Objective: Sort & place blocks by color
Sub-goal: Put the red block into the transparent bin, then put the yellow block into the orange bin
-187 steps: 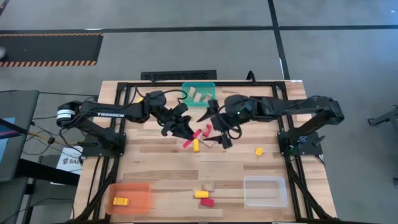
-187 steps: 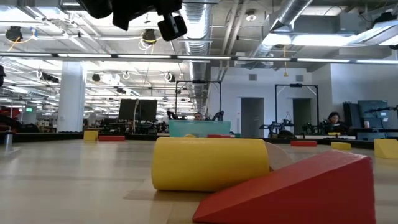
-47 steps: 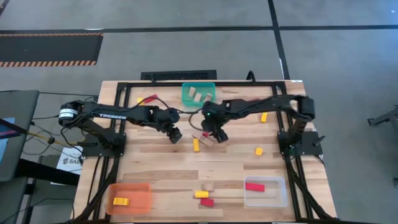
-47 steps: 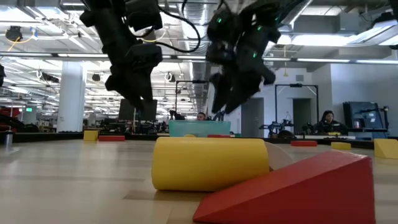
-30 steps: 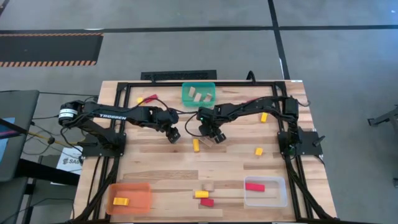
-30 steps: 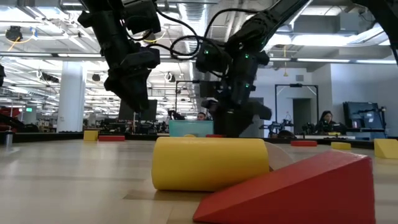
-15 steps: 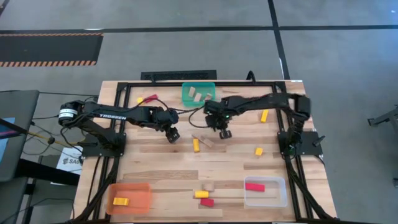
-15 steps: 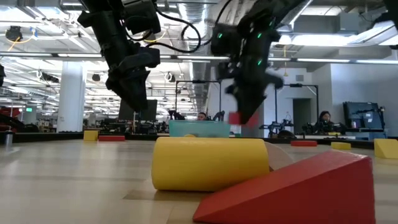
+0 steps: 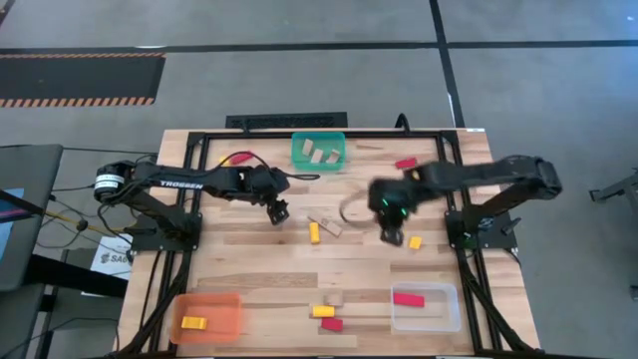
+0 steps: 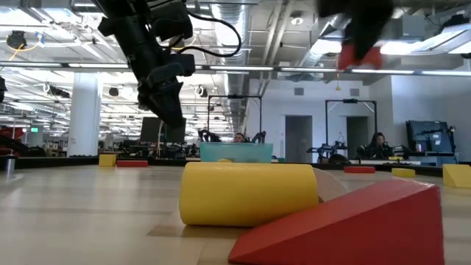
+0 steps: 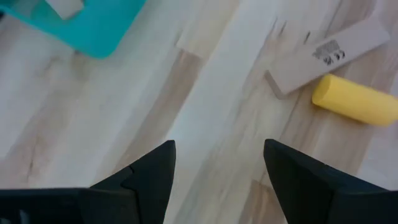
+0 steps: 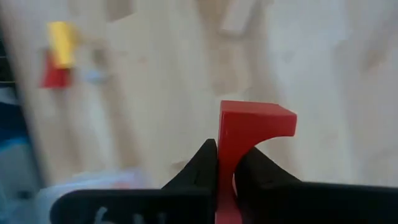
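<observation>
- The pale wooden surface (image 9: 259, 269) carries a clear plastic bin (image 9: 427, 307) at its near right corner, one red block already inside.
- The right gripper (image 12: 227, 163), jaws shut on a small red wooden block (image 12: 252, 138), hangs right of centre.
- The left gripper (image 11: 217, 163), jaws partly open and empty, waits left of centre.
- The block looks light, rigid and smooth; gripping its flat faces seems safest.

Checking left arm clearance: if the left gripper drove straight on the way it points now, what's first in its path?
Probably bare tabletop. The open left gripper points at empty wood; the tan block and yellow block sit off to one side, though depth is unclear.
</observation>
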